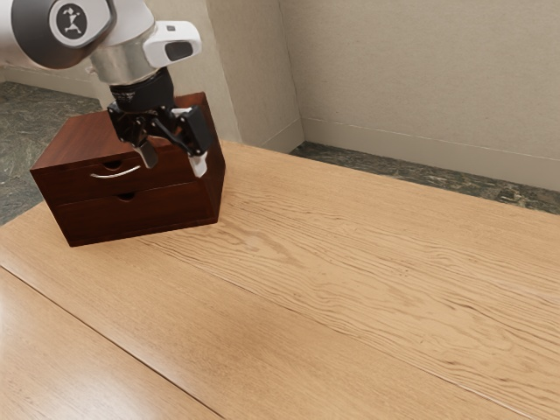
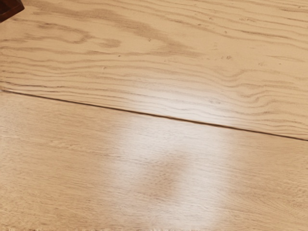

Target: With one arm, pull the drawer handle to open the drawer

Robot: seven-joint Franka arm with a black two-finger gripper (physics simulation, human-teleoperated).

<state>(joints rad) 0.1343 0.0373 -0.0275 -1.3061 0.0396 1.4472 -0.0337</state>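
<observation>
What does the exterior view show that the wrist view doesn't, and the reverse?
Exterior: the gripper, fingers open, near the silver handle on the upper drawer, plus the walls. Wrist: a pale sheen on the boards. Both: the wooden table, its plank seam, and the dark cabinet, just a corner of it in the wrist view.

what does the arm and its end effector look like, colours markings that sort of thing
The arm has a glossy white shell with a dark grey round cap that bears a white emblem. Below it are a silver cylindrical wrist and a white boxy module with a dark window. The end effector is black, and its two fingers end in pale tips.
</observation>
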